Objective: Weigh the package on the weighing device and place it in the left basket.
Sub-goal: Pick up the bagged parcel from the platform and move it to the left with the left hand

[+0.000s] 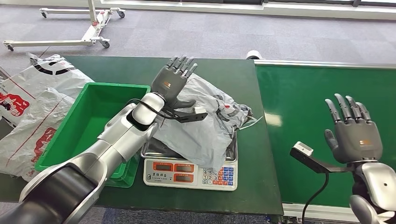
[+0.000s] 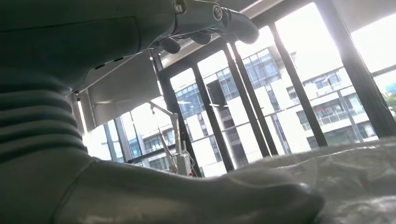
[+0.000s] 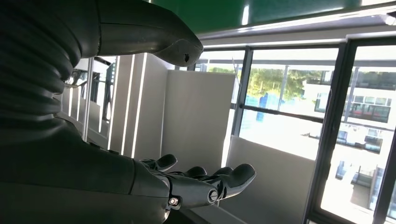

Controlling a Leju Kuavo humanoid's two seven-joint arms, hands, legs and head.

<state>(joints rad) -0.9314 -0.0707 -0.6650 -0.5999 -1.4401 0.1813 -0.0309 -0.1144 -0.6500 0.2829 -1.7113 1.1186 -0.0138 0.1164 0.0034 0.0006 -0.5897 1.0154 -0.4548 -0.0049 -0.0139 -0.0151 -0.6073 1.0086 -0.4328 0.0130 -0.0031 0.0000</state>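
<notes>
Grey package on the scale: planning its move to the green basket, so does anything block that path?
Nothing visible does. The grey package lies on the scale, the green basket right beside it, open-topped; the left robot hand hovers over the package.

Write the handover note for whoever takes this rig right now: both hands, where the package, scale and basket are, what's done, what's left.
Left robot hand: open, fingers spread, over the grey package, not gripping it; whether it touches is unclear.
Right robot hand: open, holding nothing, raised over the green conveyor belt.
The package lies on the scale, draping over its pan. The green basket stands beside the scale on the robot's left, with no package visible inside. More bagged parcels lie beyond the basket.
Done: package on the scale.
Left: grasp the package with the left hand, lift it, and place it in the green basket.
</notes>
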